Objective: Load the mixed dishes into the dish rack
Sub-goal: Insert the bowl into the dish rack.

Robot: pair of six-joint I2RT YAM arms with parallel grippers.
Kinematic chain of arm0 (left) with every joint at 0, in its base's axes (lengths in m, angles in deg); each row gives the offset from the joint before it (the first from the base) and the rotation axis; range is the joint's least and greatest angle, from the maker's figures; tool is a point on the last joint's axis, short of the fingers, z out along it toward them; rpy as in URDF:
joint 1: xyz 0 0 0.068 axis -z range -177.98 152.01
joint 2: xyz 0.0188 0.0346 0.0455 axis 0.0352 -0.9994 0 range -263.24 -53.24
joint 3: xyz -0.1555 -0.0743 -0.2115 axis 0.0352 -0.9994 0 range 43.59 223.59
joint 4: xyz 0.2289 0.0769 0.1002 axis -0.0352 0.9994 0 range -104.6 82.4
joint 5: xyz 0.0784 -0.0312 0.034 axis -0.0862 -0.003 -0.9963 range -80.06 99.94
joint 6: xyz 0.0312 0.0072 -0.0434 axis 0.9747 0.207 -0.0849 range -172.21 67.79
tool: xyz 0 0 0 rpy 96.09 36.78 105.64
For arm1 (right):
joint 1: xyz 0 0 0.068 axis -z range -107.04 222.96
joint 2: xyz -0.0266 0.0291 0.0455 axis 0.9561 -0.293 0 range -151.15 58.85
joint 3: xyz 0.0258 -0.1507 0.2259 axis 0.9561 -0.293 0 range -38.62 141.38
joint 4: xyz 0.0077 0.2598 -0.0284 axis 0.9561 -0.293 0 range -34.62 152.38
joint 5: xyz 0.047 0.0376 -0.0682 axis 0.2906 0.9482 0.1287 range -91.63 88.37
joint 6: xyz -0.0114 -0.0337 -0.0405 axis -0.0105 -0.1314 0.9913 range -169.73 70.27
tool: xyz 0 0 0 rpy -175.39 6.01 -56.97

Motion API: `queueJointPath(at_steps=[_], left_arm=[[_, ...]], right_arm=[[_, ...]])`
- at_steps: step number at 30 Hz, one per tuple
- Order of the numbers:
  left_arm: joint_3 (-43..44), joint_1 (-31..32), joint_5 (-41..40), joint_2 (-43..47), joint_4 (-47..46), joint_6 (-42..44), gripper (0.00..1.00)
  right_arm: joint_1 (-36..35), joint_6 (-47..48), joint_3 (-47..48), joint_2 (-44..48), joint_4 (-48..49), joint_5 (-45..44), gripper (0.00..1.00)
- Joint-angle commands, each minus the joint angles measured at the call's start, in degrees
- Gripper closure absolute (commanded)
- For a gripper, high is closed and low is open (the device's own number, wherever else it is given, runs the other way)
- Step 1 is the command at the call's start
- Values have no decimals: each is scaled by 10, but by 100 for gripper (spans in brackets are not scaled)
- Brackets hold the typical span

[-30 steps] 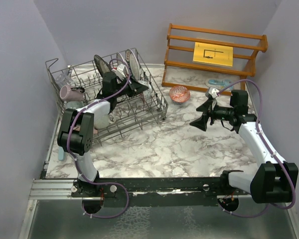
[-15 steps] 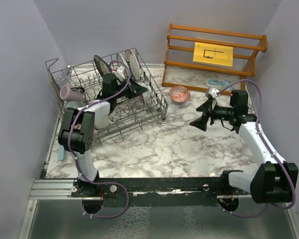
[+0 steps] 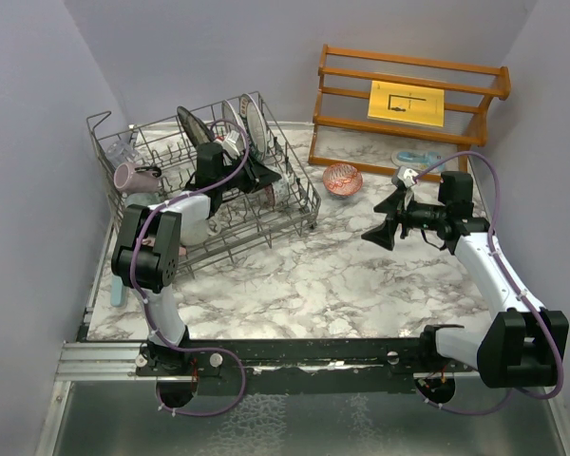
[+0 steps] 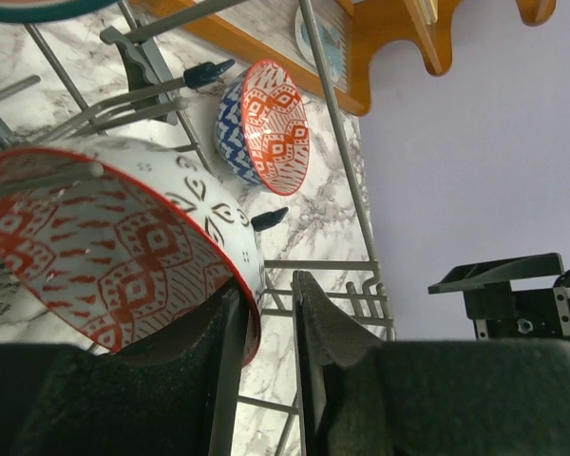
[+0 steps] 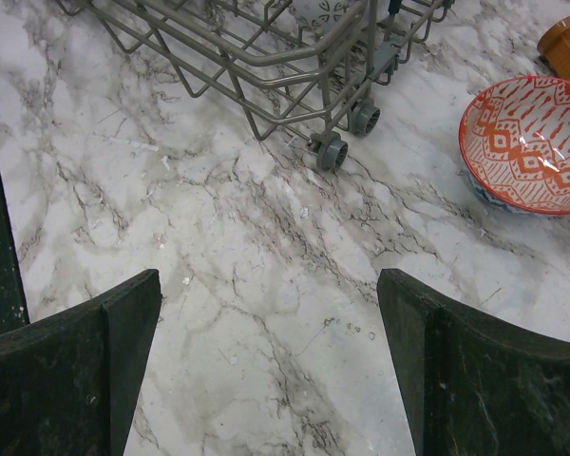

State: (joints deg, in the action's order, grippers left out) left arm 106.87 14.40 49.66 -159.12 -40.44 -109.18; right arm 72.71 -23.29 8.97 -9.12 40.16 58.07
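Two small bowls, same look: red-orange diamond pattern inside, red rim. One bowl has a white outside with cut-out petal marks and stands tilted on edge among the tines of the dish rack, at its right end. The other bowl has a blue-patterned outside and sits upright on the counter near the far edge, just beside the rack's right end.

One grey wire rack, on the far-left part of the counter. In it are plates on edge along the far row, exact count unclear, and one mauve mug on its side at the left end.

The left tool straddles the racked bowl's rim, released, with a gap showing at one finger. The right tool is spread wide over bare counter, grasping nothing.

Versus a second ago, the left tool has loosened off the rim and the bowl's white side now shows in the top view. The right arm is unchanged.
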Motion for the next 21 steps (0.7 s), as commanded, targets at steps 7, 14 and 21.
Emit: queueJointPath(at_steps=[7,14,21], left_arm=[[6,-6,-3,25,27,31,66],[1,-6,-35,65,73,54,57],[-9,-6,-66,120,123,80,56]], right_arm=[[4,8,-3,9,14,21,5],[4,8,-3,10,15,22,5],[4,10,-3,11,14,24,5]])
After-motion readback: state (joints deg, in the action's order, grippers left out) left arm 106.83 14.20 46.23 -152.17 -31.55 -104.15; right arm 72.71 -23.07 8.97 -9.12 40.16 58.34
